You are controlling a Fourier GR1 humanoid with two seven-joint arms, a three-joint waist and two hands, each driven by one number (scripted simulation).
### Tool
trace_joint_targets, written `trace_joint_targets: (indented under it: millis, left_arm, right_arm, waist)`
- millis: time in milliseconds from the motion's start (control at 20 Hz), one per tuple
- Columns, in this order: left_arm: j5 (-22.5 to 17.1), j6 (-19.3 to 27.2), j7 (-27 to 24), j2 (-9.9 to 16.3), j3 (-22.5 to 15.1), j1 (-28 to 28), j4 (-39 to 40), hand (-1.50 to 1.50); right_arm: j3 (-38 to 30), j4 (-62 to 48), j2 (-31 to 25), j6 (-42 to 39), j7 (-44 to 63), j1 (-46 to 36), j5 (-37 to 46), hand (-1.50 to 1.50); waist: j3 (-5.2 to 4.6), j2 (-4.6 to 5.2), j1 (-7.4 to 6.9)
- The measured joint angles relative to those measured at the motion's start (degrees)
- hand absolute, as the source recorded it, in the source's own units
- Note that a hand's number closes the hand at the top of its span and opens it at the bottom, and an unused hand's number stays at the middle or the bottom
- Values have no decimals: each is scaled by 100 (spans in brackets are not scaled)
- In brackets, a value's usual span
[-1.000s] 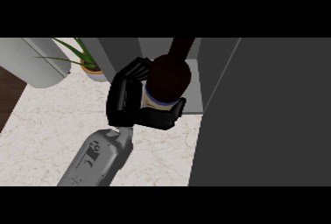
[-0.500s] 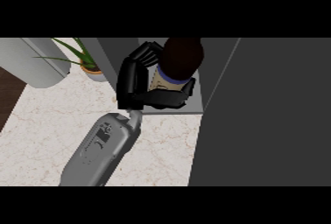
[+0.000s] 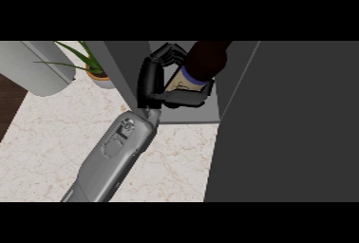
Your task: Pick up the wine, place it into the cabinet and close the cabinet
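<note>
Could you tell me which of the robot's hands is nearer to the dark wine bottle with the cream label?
Only one black hand shows, fingers and thumb curled round the dark wine bottle inside the grey cabinet. Which hand it is cannot be told; the other is not in view.

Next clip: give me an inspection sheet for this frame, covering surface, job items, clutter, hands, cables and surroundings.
Surface: pale marble counter.
Job items: wine bottle held at the open cabinet; dark cabinet door open at the view's right.
Clutter: potted plant and grey rounded object at the back left.
Hands: left hand curled round the bottle; right hand not in view.
Cables: nothing seen.
Surroundings: dark floor at the left edge.
</note>
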State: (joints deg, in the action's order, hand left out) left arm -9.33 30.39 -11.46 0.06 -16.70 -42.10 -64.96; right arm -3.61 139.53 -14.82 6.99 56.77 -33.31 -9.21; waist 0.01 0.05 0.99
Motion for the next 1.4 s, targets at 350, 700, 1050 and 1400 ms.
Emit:
trace_joint_targets:
  millis: [350,700,1050,1400]
  left_arm:
    - [-333,141,-487,-4,-154,-105,625,150]
    - [-789,14,-1124,-5,-220,-76,1362,150]
    - [-1010,185,-1618,-5,-504,-157,2192,150]
    - [-1364,244,-2228,-6,-514,-460,3104,150]
  right_arm:
    - [-50,-43,2,-27,-2,-29,-30,-150]
    - [29,-47,19,-6,16,-95,-31,-150]
    - [-57,-67,57,-106,-109,30,-82,-150]
    - [-58,-121,98,-207,-221,21,-142,-150]
  waist:
    - [-2,-2,9]
    - [-3,2,25]
    - [-2,10,55]
    - [-5,29,101]
